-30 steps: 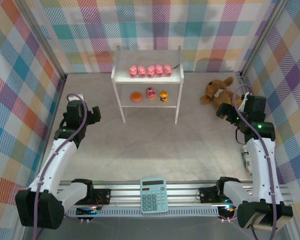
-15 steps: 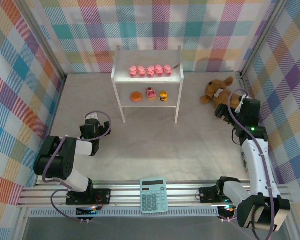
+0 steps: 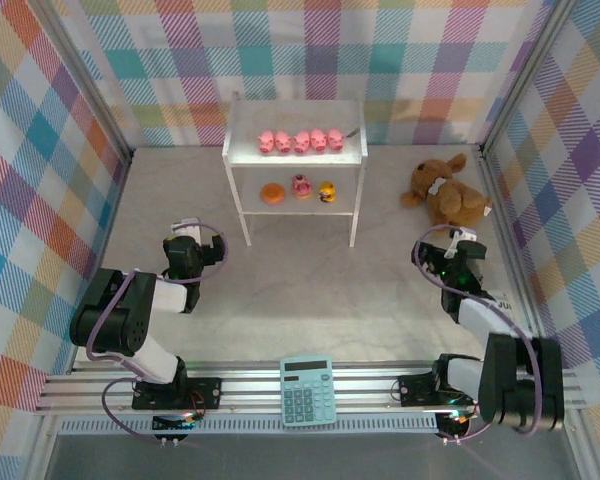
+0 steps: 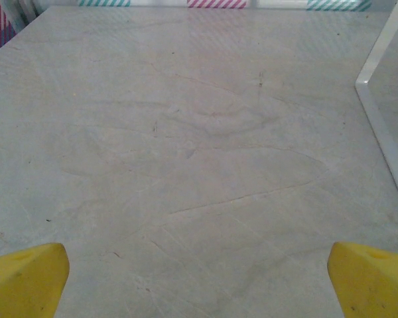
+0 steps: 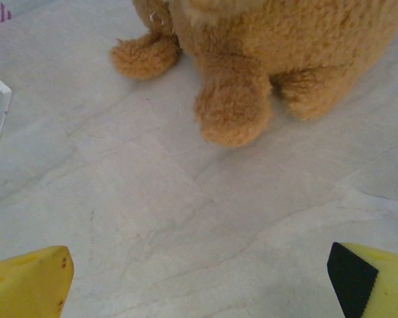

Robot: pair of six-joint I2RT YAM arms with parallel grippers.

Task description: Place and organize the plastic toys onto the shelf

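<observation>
From where I stand, the sorting looks finished, not under way. The white shelf (image 3: 245, 148) sits at twelve o'clock on the surface (image 3: 310, 290), and every small toy I can find is on it. Five pink pigs (image 3: 301, 141) stand in a tidy row across the top board. On the lower board the orange ring (image 3: 272, 193), the pink cupcake piece (image 3: 301, 186) and the yellow duck (image 3: 327, 191) sit side by side. The left tool (image 3: 187, 232) is folded low at about eight o'clock, well clear of the shelf. Its yellow fingers are spread wide with nothing between them, and bare stone lies under it in its own camera, with one shelf leg (image 4: 383, 50) at the right edge. The right tool (image 3: 448, 243) is moving at about four o'clock, equally wide open and empty, facing the brown plush animal (image 3: 445, 190) at two o'clock without touching it. A teal calculator (image 3: 307, 390) lies at six o'clock on the rail between the arm bases. I judge the step in hand to be the right arm moving low near the plush while the left stays nearly still. The next move calls for little beyond keeping both tools off the plush and the calculator, which are not part of the job, and leaving the shelf undisturbed.
</observation>
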